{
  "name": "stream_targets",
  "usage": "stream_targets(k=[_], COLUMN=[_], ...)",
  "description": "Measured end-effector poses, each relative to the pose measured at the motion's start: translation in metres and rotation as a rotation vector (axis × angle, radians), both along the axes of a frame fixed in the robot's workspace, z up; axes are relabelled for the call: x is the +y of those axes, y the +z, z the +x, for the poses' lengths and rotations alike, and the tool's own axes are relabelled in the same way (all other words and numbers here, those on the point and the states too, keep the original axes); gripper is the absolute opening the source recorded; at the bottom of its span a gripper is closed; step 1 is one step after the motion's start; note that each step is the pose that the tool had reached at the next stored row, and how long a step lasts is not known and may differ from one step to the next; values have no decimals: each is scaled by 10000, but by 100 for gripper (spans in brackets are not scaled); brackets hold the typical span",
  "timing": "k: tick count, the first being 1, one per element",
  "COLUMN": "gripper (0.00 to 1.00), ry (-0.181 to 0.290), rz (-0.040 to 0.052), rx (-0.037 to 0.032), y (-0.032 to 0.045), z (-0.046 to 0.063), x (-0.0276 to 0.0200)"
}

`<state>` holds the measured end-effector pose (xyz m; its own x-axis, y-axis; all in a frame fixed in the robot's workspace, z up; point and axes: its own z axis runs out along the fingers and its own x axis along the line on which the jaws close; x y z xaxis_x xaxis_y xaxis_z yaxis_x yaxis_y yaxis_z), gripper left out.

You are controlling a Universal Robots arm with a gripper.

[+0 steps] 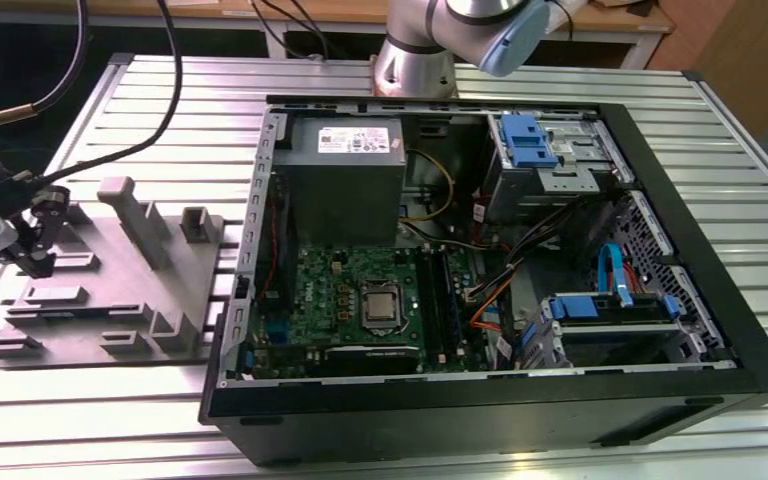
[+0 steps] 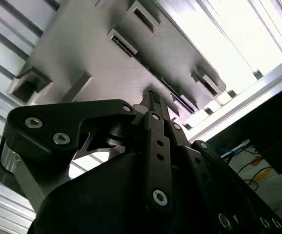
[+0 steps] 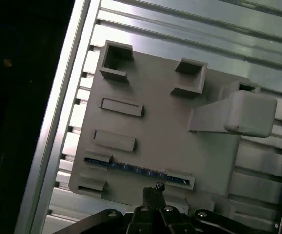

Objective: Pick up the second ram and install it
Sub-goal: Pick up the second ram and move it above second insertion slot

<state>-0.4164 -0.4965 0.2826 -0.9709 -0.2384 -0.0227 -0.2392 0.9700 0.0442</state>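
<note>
Colour gives the second ram (image 3: 136, 169) away: you see it edge-on as a long, thin dark-blue strip standing in a slot near one edge of the grey holder (image 3: 170, 112), which lies on the slatted desk (image 1: 357, 75) beside the open computer case (image 1: 491, 410). Your hand (image 3: 153, 188) hangs close over the strip near its middle, fingers drawn together with nothing between them. It does not touch the strip.

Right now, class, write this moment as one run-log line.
gripper: close by second ram | second ram: on edge in grey holder slot | installed: not yet
</note>
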Motion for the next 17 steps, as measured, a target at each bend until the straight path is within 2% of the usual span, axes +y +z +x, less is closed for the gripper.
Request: stream_targets(k=[17], gripper=[10], ry=[3102], rz=[0], rx=[-1], y=[-59], z=[0], x=[0])
